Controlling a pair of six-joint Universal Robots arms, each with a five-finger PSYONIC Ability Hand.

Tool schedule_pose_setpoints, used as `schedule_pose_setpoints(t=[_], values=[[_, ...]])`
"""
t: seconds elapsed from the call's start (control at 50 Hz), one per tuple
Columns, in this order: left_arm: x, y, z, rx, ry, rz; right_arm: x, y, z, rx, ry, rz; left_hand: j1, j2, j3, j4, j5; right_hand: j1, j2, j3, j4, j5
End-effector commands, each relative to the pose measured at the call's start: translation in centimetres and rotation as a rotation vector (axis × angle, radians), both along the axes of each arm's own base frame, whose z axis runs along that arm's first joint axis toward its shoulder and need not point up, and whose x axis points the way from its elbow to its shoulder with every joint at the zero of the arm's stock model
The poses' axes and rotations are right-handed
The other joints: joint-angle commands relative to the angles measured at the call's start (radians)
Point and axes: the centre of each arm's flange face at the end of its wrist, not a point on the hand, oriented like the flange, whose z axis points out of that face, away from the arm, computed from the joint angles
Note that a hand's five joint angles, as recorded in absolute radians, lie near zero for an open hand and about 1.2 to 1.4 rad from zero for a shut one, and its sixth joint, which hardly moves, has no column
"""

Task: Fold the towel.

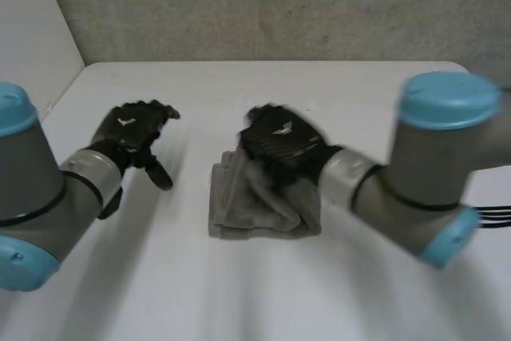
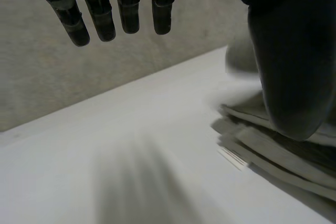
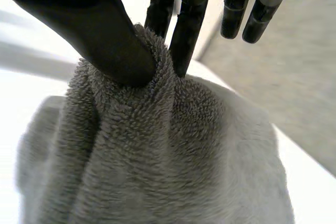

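Grey, nubbly towel (image 1: 254,210) bunched in folds, pinched by right hand (image 1: 281,140); left hand (image 1: 129,128) relaxed, empty.

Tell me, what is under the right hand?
The grey towel, folded on the table, lies under the right hand, which pinches a ridge of it between thumb and fingers. Whatever is beneath the towel is covered.

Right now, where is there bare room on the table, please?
Bare: the far strip of table by the wall, and the near strip before the towel. Crowded: the middle, where the right hand pinches the towel, left hand beside it.
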Motion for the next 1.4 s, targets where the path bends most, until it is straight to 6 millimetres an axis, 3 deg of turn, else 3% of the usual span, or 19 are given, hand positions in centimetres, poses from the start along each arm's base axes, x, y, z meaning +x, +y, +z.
schedule_pose_setpoints(t=[0.02,0.1,0.14,0.2,0.3,0.42,0.54,0.62,0.74,0.84,0.98,1.14,1.24,1.26,1.3,1.32,1.34,1.36,1.4], values=[[1.0,-0.5,0.7,0.003,0.055,0.041,3.6,4.1,-4.6,0.009,0.122,0.143,-0.084,-0.055,-0.044,-0.052,-0.048,0.123,0.159,-0.006,-0.006,0.09],[0.8,-0.4,0.6,0.0,0.059,0.035,3.9,4.9,-5.1,0.011,0.136,0.162,-0.084,-0.055,-0.044,-0.052,-0.048,0.042,0.078,-0.006,-0.006,0.009],[0.6,-0.3,0.6,-0.003,0.06,0.031,3.5,4.6,-4.9,0.012,0.143,0.117,-0.084,-0.055,-0.044,-0.052,-0.048,-1.099,-1.062,-0.006,-0.006,-1.132],[0.4,-0.5,0.6,-0.007,0.062,0.024,3.1,4.3,-4.3,0.009,0.138,0.076,-0.084,-0.055,-0.044,-0.052,-0.048,-1.099,-1.062,-0.006,-0.006,-1.132],[-1.2,-0.2,0.3,-0.004,0.065,-0.022,-0.3,3.0,-0.4,0.034,0.042,-0.087,-0.084,-0.055,-0.044,-0.052,-0.048,-1.099,-1.062,-0.006,-0.006,-1.132],[-4.3,0.5,-0.9,0.037,0.09,-0.102,-3.6,0.5,0.4,0.109,-0.051,-0.219,-0.084,-0.055,-0.044,-0.052,-0.048,-1.099,-1.062,-0.006,-0.006,-1.132],[-6.6,1.1,-2.3,0.114,0.153,-0.137,-5.9,-2.2,-0.5,0.233,-0.132,-0.288,-0.084,-0.055,-0.044,-0.052,-0.048,-1.099,-1.062,-0.006,-0.006,-1.132],[-7.9,2.2,-4.1,0.187,0.155,-0.158,-6.3,-4.2,-3.7,0.308,-0.102,-0.311,-0.084,-0.055,-0.044,-0.052,-0.048,-1.099,-1.062,-0.006,-0.006,-1.132],[-7.6,2.4,-5.8,0.232,0.117,-0.113,-5.6,-6.0,-6.6,0.372,-0.079,-0.331,-0.084,-0.055,-0.044,-0.052,-0.048,-1.099,-1.062,-0.006,-0.006,-1.132],[-6.6,2.1,-8.2,0.263,0.055,-0.014,-4.9,-6.5,-7.1,0.386,-0.085,-0.324,-0.084,-0.055,-0.044,-0.052,-0.048,-1.099,-1.062,-0.006,-0.006,-1.132],[-6.6,1.9,-8.7,0.265,0.045,-0.008,-4.7,-6.7,-7.8,0.407,-0.077,-0.331,-0.084,-0.055,-0.044,-0.052,-0.048,-1.099,-1.062,-0.006,-0.006,-1.132],[-6.7,1.4,-6.6,0.216,0.081,-0.009,-5.1,-6.2,-6.4,0.416,-0.066,-0.341,-0.084,-0.055,-0.044,-0.052,-0.048,-1.099,-1.062,-0.006,-0.006,-1.132],[-6.4,1.3,-1.8,0.11,0.149,-0.013,-6.5,-6.4,0.6,0.259,-0.148,-0.429,-0.084,-0.055,-0.044,-0.052,-0.048,-1.099,-1.062,-0.006,-0.006,-1.132],[-6.4,1.3,-1.7,0.11,0.149,-0.013,-6.5,-6.4,0.6,0.258,-0.148,-0.429,-0.084,-0.055,-0.044,-0.052,-0.048,-1.099,-1.062,-0.006,-0.006,-1.132],[-6.3,1.2,-0.1,0.071,0.171,-0.013,-7.2,-6.2,4.2,0.169,-0.199,-0.468,-0.084,-0.055,-0.044,-0.052,-0.048,-1.099,-1.062,-0.006,-0.006,-1.132],[-6.1,1.2,1.7,0.029,0.197,-0.011,-7.2,-6.2,4.2,0.168,-0.199,-0.468,-0.084,-0.055,-0.044,-0.052,-0.048,-1.099,-1.062,-0.006,-0.006,-1.132],[-5.9,1.1,3.4,-0.013,0.224,-0.007,-7.4,-5.9,6.0,0.126,-0.221,-0.467,-0.084,-0.055,-0.044,-0.052,-0.048,-1.099,-1.062,-0.006,-0.006,-1.132],[-5.9,1.1,3.4,-0.013,0.224,-0.007,-7.4,-5.8,6.0,0.126,-0.221,-0.467,-0.084,-0.055,-0.044,-0.052,-0.048,-1.099,-1.062,-0.006,-0.006,-1.132],[-5.0,0.9,6.9,-0.089,0.265,0.007,-7.7,-4.8,9.4,0.034,-0.234,-0.442,-0.083,-0.054,-0.044,-0.052,-0.047,-1.099,-1.062,-0.006,-0.006,-1.132]])
